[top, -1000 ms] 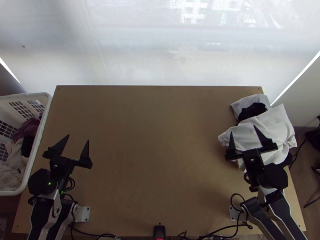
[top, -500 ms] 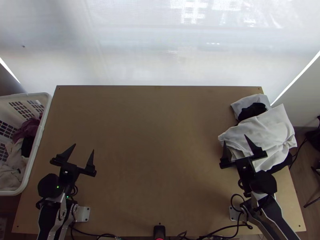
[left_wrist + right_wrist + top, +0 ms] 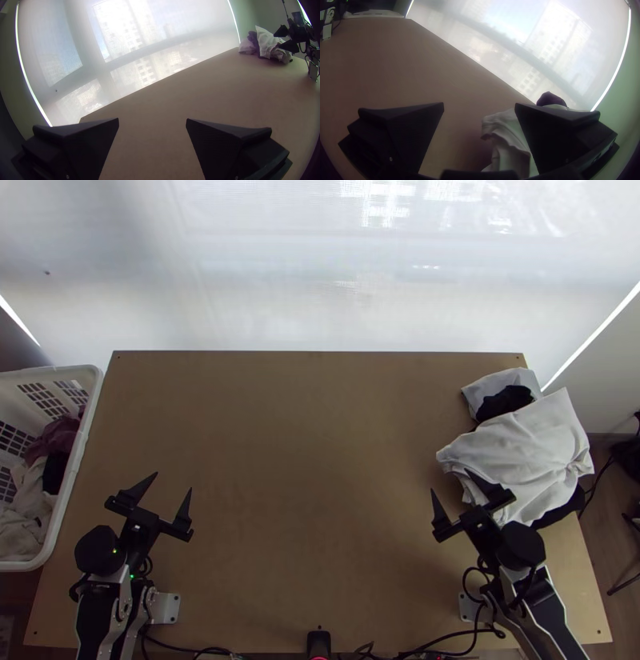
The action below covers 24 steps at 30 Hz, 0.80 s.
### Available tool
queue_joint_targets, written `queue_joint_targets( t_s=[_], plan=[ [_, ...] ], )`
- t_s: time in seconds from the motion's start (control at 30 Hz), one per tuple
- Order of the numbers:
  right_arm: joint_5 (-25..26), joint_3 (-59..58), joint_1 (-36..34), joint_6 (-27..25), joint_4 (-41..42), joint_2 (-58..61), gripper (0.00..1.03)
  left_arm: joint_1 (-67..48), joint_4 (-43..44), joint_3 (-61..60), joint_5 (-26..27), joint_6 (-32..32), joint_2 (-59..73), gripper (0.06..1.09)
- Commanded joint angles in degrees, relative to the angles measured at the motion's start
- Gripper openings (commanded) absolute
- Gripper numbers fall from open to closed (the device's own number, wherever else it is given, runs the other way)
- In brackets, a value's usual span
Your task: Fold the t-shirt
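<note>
Where right gripper overlaps, white cloth hidden.

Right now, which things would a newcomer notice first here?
Probably the pile of white and black cloth, bunched at the table's far right. Next, the two open black grippers, left and right, above the table's near part. A white basket with clothes stands beyond the left edge.

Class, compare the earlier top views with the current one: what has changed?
The left gripper and the right gripper both drew back toward the near edge of the table and inward. Nothing was grasped or let go; both stayed open. The pile of clothes and the basket stayed put.
</note>
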Motion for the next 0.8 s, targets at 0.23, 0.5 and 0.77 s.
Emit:
queue_joint_targets(
  t_s=[0.23, 0.5, 0.77],
  plan=[
    [-7.68, -0.14, -0.87, -2.22, -8.82, -9.48, 0.99, 0.51, -2.44, -0.1, 2.09, 4.53, -0.01, 1.04],
    [-7.77, -0.14, -0.79, -2.22, -8.82, -9.48, 0.99, 0.43, -3.58, 0.08, 2.18, 5.05, -0.1, 1.04],
    [-7.77, -0.14, -0.79, -2.22, -8.82, -9.48, 0.99, 0.51, -3.58, 0.08, 2.18, 5.14, -0.1, 1.04]
  ],
)
